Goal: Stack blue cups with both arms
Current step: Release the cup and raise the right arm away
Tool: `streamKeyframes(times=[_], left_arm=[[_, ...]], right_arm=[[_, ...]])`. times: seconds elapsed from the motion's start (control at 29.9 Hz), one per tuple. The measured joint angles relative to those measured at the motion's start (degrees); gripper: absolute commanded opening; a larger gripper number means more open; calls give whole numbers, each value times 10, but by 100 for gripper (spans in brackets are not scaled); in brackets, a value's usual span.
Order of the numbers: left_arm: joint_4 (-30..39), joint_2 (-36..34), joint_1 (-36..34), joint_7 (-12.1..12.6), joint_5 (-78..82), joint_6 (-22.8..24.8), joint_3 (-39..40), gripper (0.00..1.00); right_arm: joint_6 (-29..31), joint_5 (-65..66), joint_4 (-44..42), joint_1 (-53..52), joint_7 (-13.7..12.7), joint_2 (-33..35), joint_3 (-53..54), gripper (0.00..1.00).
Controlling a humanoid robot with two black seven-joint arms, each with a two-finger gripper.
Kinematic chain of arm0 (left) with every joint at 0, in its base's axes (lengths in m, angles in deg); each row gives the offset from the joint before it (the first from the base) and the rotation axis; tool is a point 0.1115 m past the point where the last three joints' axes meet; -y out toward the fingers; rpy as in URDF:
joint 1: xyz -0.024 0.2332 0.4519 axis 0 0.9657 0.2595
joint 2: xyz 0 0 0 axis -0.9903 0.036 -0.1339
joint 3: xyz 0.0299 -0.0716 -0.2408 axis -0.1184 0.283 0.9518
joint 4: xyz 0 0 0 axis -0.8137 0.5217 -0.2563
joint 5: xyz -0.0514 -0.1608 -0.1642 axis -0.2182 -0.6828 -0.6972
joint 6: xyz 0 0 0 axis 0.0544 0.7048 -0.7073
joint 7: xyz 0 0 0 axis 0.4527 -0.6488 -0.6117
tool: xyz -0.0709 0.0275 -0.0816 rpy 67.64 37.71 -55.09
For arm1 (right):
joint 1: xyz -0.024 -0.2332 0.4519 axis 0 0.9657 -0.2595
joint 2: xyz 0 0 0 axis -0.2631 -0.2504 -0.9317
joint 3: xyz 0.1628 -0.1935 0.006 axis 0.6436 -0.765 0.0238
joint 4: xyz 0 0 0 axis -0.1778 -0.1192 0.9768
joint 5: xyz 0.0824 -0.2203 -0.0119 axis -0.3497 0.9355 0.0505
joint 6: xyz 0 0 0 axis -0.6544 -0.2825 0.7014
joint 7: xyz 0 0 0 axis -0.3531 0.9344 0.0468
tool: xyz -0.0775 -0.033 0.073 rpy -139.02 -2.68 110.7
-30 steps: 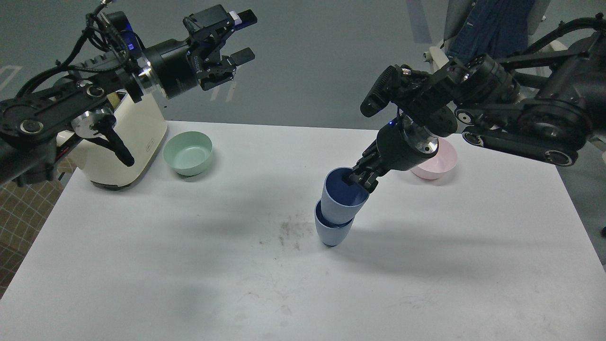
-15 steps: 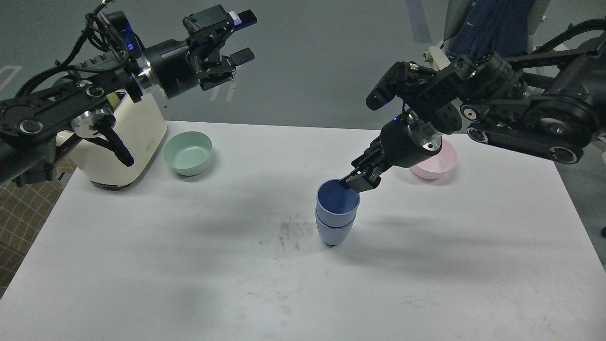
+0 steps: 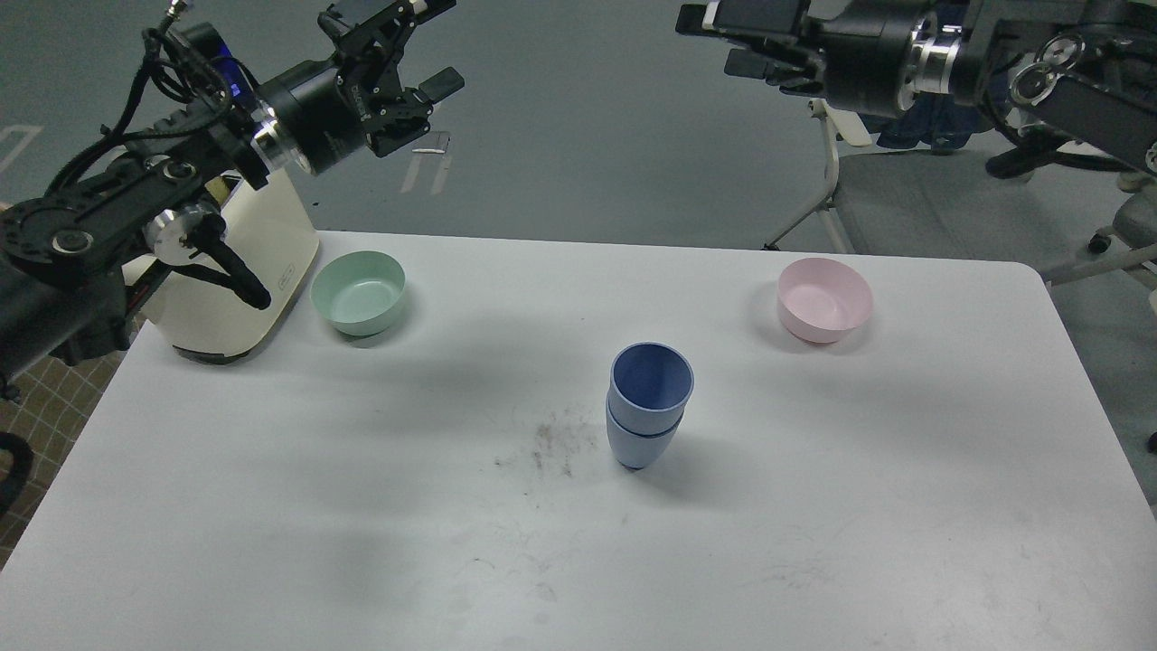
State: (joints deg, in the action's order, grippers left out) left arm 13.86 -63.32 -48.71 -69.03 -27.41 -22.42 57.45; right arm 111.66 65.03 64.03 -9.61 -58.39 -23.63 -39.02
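The 2 blue cups stand nested near the middle of the white tabletop point(image 3: 271, 542): the upper cup point(image 3: 651, 378) sits inside the lower cup point(image 3: 640, 441), its rim a little higher and its dark inside open to view. The stack stands upright on the lower cup's narrow base, just right of a patch of dark smudges point(image 3: 551, 445). Nothing touches it.

The left claw point(image 3: 425, 45) is raised well above the far left of the tabletop, pointing away and to the right. Its 2 fingers are spread apart, 1 running off the top edge and 1 lower finger point(image 3: 443, 83) ending in a flat pad, with bare air between them. It holds nothing.

The right claw point(image 3: 723, 41) hangs high at the top right, well clear of the tabletop and far from the cups, pointing left. Its fingers show as 2 separate dark bars with a gap between them, so it is spread and holds nothing.

A mint-green bowl point(image 3: 358, 291) sits at the far left of the tabletop, just beside a cream appliance point(image 3: 237, 271). A pink bowl point(image 3: 824, 299) sits at the far right. Both bowls are well apart from the cups.
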Motion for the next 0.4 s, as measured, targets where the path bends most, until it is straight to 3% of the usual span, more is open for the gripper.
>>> streamKeyframes(times=[0.23, 0.4], left_arm=[[-86, 62, 41, 5, -70, 0, 57, 98], [-120, 98, 61, 12, -113, 0, 60, 98]], right_arm=[[-4, -25, -51, 178, 0, -35, 251, 100], [-4, -25, -102, 252, 0, -91, 358, 100]])
